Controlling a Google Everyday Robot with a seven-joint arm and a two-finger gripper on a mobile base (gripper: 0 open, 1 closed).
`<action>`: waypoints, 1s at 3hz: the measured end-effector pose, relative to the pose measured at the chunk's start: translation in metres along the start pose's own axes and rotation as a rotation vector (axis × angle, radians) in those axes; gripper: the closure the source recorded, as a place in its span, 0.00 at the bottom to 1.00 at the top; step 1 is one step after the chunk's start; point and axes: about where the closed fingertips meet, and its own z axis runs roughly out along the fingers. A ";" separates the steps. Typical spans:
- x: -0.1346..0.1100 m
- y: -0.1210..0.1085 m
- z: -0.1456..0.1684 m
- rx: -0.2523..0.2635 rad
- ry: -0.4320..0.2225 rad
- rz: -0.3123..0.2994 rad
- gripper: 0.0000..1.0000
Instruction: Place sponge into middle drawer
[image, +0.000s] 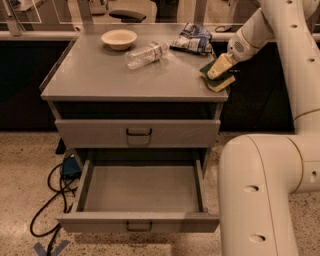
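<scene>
The sponge (215, 82), dark green over pale yellow, is at the right front corner of the cabinet top (125, 80). My gripper (220, 67) comes in from the upper right and is closing on the sponge, its pale fingers (218, 66) lying over the green face. I cannot tell whether the sponge is touching the top or held just above it. The middle drawer (90, 185) is pulled open low on the cabinet, a shallow grey tray with a bare floor and a small dark handle on its front panel (138, 223).
A closed drawer with a taller front (138, 133) sits above the open one. A bowl (119, 38), a lying plastic bottle (146, 54) and a blue-and-white snack bag (193, 39) are on top. Cables (52, 192) lie on the floor at left. My white arm (260, 190) fills the right.
</scene>
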 end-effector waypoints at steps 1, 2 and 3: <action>-0.003 -0.001 0.003 0.005 -0.007 -0.002 0.89; -0.024 0.001 -0.013 0.042 -0.036 -0.034 1.00; -0.050 0.012 -0.052 0.093 -0.061 -0.084 1.00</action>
